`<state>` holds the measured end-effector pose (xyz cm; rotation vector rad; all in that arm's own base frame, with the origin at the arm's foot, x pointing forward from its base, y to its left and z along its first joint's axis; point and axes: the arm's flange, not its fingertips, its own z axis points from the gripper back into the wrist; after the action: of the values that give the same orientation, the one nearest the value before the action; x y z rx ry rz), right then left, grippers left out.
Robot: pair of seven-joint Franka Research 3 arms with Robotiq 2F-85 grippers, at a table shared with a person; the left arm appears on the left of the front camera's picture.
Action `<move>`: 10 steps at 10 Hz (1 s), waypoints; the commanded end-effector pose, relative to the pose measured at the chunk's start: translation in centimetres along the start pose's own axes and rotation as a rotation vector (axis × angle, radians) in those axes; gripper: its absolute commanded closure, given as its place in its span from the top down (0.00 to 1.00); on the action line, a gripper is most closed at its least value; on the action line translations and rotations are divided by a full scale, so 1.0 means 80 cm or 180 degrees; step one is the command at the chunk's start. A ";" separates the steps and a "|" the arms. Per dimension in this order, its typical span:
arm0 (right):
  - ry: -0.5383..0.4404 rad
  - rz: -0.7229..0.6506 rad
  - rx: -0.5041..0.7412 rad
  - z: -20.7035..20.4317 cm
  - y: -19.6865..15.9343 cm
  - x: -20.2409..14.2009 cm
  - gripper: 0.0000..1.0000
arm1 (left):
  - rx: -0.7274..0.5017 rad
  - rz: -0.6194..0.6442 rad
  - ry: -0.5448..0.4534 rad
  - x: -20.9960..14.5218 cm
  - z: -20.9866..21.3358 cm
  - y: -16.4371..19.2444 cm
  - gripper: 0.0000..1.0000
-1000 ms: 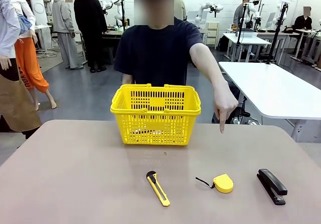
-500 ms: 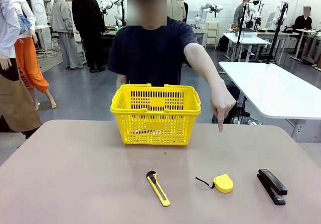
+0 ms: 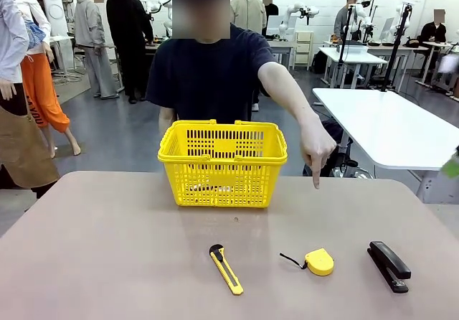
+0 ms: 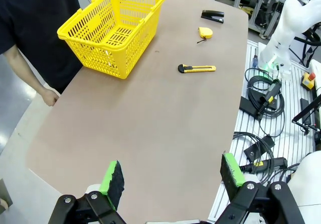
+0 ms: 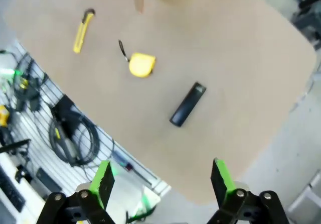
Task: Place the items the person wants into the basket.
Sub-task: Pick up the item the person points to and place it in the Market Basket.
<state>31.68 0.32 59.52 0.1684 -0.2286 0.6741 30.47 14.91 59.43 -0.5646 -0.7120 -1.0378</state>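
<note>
basket (image 3: 222,184): bright yellow, upright, handles down on the rim, at the far middle of the table (image 3: 107,248). Something shows low inside through the lattice, can't tell you what.
person (image 3: 208,76): dark navy T-shirt, standing at the far side right behind the basket.
pointing hand (image 3: 318,146): index finger straight down, other fingers curled in, grasping nothing. The fingertip is over the far part of the table, right of the basket and beyond the tape measure (image 3: 318,262).
other hand (image 4: 50,97): at the table's edge beside the basket. Clenched or loose, can't tell.
tape measure: yellow, black strap trailing to its left. You'll find it on the near side, between the box cutter (image 3: 226,269) and the stapler (image 3: 389,265), apart from both.
box cutter: yellow and black, flat, near middle.
stapler: black, flat, near the right edge.
left gripper (image 4: 172,173): jaws wide apart, nothing between the green pads, up above the table's left end.
right gripper (image 5: 161,179): spread wide, empty, high over the table's edge, stapler and tape measure below it. This view is blurred.
</note>
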 end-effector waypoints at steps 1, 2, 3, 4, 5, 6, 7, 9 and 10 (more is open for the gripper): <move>0.0389 -0.0003 -0.0076 -0.046 0.000 0.041 1.00 | -0.0025 -0.0041 -0.0064 -0.001 0.002 0.000 1.00; 0.0531 0.0070 -0.0132 -0.084 0.015 0.055 1.00 | -0.0025 -0.0041 -0.0064 -0.001 0.002 0.000 1.00; 0.0632 0.0110 -0.0135 -0.108 0.025 0.065 1.00 | -0.0025 -0.0041 -0.0064 -0.001 0.002 0.000 1.00; 0.0688 0.0148 -0.0171 -0.132 0.036 0.079 1.00 | -0.0025 -0.0041 -0.0064 -0.001 0.002 0.000 1.00; 0.0743 0.0203 -0.0145 -0.151 0.044 0.084 1.00 | -0.0025 -0.0041 -0.0064 -0.001 0.002 0.000 1.00; 0.0755 0.0230 -0.0154 -0.162 0.047 0.086 1.00 | -0.0025 -0.0041 -0.0064 -0.001 0.002 0.000 1.00; 0.0722 0.0185 -0.0126 -0.166 0.045 0.088 1.00 | -0.0025 -0.0041 -0.0064 -0.001 0.002 0.000 1.00; 0.0742 0.0268 -0.0023 -0.165 0.049 0.088 1.00 | -0.0025 -0.0041 -0.0064 -0.001 0.002 0.000 1.00; 0.0742 0.0268 -0.0023 -0.165 0.049 0.088 1.00 | -0.0025 -0.0041 -0.0064 -0.001 0.002 0.000 1.00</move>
<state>36.73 10.38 48.97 0.0770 -0.0194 0.7660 30.46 14.93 59.41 -0.5661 -0.7107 -1.0375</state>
